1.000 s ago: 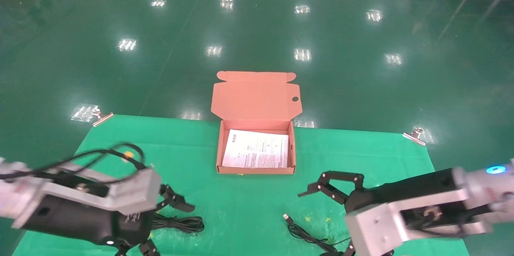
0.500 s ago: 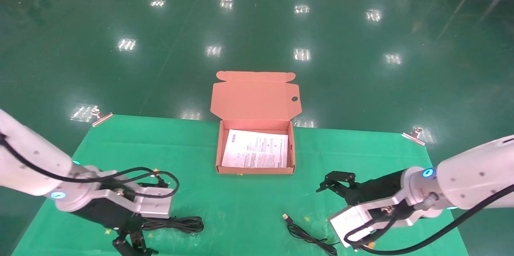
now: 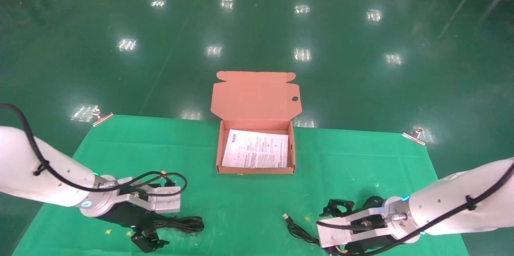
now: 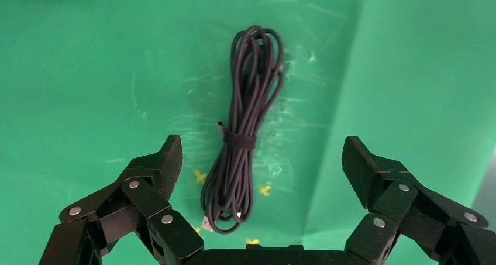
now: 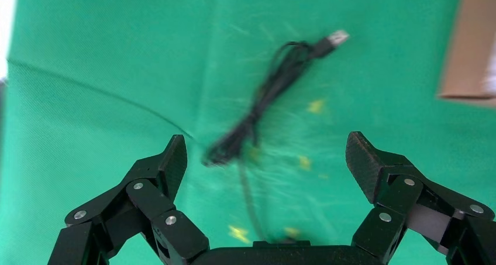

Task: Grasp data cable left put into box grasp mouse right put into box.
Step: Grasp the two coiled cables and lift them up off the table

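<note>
Status: nothing packed yet. The box [image 3: 255, 169] sits open, lid flap back, holding only a printed sheet [image 3: 255, 154]. Both pick-and-place steps remain.

L side: left gripper [image 4: 263, 171] hangs over the data cable [image 4: 243, 136], fingers spread wide apart, nothing between them. Cable bundle lies flat on the green cloth [image 3: 249, 204], running lengthwise away from the palm and centred between the two fingers, w/ a strap band round its middle. Not touching either finger as far as seen. Judged: pre-grasp, needs descent then closing across the bundle near the band.

R side: right gripper [image 5: 266, 165] also spread wide, empty, low over the cloth. Between and ahead of its fingers lies a thin black cord w/ silver USB plug [image 5: 337, 38] at the far end. The mouse body itself: cannot find it in any view; in head view prob. hidden under the right arm [image 3: 441, 208]. Box edge shows beyond the plug, off to one side of the gripper.

Surroundings: metal clips [image 3: 413, 135] pin the cloth at its far corners; a fold in the cloth runs just beside the L gripper's outer finger.

Obstacles (judgement): none between either gripper and the box. Risks: loose cable loops slipping out of a pinch; mouse cord trailing and catching the box wall.
</note>
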Robot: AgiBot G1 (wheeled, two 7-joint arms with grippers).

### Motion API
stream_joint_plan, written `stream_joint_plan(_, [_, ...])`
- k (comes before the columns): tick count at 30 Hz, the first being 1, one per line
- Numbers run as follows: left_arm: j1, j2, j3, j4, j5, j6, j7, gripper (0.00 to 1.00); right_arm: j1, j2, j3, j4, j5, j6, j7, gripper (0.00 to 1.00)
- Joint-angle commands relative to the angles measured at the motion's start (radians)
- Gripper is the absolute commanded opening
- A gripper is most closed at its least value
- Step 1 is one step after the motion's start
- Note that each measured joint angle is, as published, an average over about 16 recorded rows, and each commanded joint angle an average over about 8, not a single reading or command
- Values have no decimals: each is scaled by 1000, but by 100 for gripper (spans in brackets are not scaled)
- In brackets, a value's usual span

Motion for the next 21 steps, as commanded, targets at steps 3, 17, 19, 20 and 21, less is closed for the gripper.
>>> stream_joint_plan(3, [11, 25, -2, 73, -5, -27, 20, 100, -10, -25, 3, -71, 0, 19, 39, 100])
stream_joint_plan(17, [1, 127, -12, 379, -39, -79, 188, 100, -28, -113, -5, -275, -18, 117, -5, 100])
stream_joint_plan(19, [-2, 140, -13, 419, -40, -92, 214, 100, -29, -127, -7, -306, -24, 136, -22, 100])
stream_joint_plan(20, [-4, 147, -14, 438, -40, -98, 226, 100, -29, -134, -8, -322, -26, 146, -30, 100])
stream_joint_plan(21, [-6, 153, -14, 455, -40, -105, 237, 92, -29, -141, -9, -337, -29, 156, -39, 99])
